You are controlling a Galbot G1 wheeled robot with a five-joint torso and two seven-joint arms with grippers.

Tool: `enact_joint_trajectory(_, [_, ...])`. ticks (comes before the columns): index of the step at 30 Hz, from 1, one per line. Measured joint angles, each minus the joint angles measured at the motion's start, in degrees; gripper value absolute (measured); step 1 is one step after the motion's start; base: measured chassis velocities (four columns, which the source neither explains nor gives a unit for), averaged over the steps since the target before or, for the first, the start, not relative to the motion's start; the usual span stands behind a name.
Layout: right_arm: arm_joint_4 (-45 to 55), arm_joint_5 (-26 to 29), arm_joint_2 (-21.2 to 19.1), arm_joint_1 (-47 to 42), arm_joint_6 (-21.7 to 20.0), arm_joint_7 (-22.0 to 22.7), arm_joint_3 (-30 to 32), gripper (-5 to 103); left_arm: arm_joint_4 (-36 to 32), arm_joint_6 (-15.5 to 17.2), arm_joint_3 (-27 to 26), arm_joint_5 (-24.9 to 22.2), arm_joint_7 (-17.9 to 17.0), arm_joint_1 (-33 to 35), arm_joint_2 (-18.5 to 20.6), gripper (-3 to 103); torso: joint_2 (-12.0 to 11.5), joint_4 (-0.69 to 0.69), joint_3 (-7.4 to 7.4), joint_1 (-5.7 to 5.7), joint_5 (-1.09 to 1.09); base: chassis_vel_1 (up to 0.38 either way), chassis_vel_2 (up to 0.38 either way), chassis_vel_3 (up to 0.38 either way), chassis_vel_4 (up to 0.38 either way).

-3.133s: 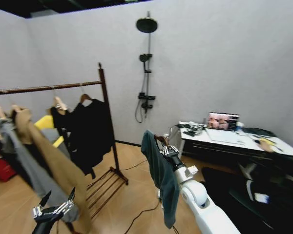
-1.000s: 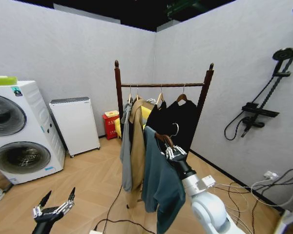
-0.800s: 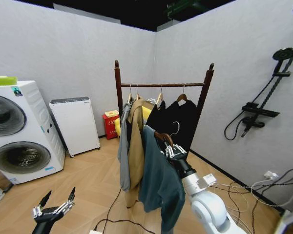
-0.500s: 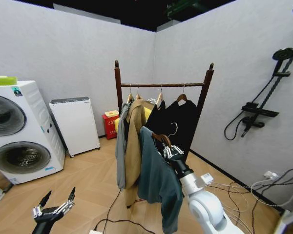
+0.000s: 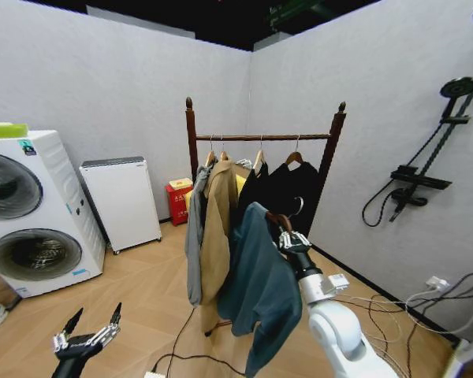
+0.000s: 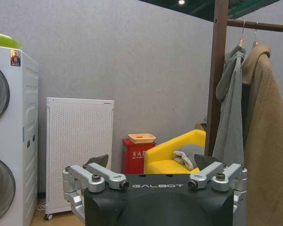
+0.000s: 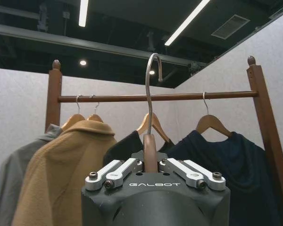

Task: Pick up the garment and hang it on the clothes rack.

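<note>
The garment [image 5: 256, 287], teal and long, hangs from a brown wooden hanger [image 5: 277, 221] in front of the clothes rack [image 5: 260, 137]. My right gripper [image 5: 291, 239] is shut on the hanger's neck, below the level of the top bar. In the right wrist view the fingers [image 7: 114, 171] clamp the wooden neck [image 7: 150, 149], and the metal hook [image 7: 150, 84] points up before the rack's bar [image 7: 132, 98]. A grey coat [image 5: 195, 236], a tan coat [image 5: 217, 228] and dark garments [image 5: 288, 193] hang on the rack. My left gripper [image 5: 87, 339] waits open, low at the left.
A washing machine [image 5: 24, 213] and a white appliance [image 5: 122, 201] stand along the left wall. A red box [image 5: 176, 201] and a yellow seat [image 6: 179, 150] sit behind the rack. A shower fixture [image 5: 422, 177] is on the right wall, with cables [image 5: 378, 303] on the floor.
The view has turned from a desk to face the rack. In the last second my right gripper carried the hanger up and toward the rack, and the garment swung out.
</note>
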Motion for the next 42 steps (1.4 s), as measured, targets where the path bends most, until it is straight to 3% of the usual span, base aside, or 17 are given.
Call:
enact_joint_trajectory(12, [-1.3,-0.2,-0.1,3.2,-0.7,0.2,-1.4,10,0.0,0.0,0.0,0.0,0.0,0.0,0.0,100,0.0,0.0,-0.01,-0.02,-0.01,-0.069,0.059,0.061,-0.07])
enact_joint_trajectory(24, [-1.0,2.1,-0.9,4.9,2.3,-3.4,-3.2,10,0.0,0.0,0.0,0.0,0.0,0.0,0.0,100,0.0,-0.02,0.01,0.02,-0.02,-0.113,0.099,0.075,-0.092])
enact_joint_trajectory(30, [-6.2,1.5,0.1,11.1,-0.4,-0.1,-4.3,10,0.0,0.0,0.0,0.0,0.0,0.0,0.0,100,0.0,0.05,-0.01,-0.05,0.0,0.062,-0.019,-0.032,0.043])
enact_joint_trajectory(42, [-8.4,1.1,-0.2,18.3,-2.2,2.5,-4.5,10,0.0,0.0,0.0,0.0,0.0,0.0,0.0,100,0.0,0.02,0.0,0.01,-0.01,0.0,0.0,0.0,0.0])
